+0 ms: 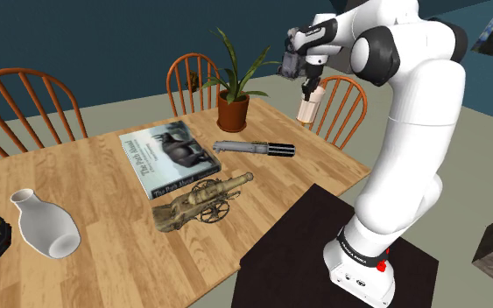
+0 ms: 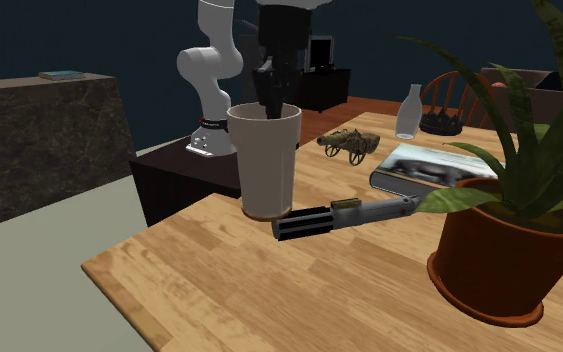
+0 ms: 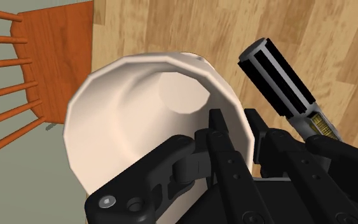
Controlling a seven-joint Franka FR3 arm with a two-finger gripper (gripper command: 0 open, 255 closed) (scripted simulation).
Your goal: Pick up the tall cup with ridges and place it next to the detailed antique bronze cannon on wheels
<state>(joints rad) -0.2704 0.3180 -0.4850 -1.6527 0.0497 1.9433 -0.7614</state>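
Jaws clamped on the rim of the cream cup [image 1: 307, 108] — one finger inside, one outside. Cup hangs upright, clear of the desk [image 1: 95, 262], well apart from the bronze cannon [image 1: 202, 200] — farther from the cannon than the black-and-silver handle [image 1: 253, 148]

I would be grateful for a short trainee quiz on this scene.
1. True or false: the tool clasps the cup by its rim.
2. The cannon lies closest to: A) the vase, B) the book, C) a chair.
3. What colour is the plant pot?
Key: 1 true; 2 B; 3 reddish brown.
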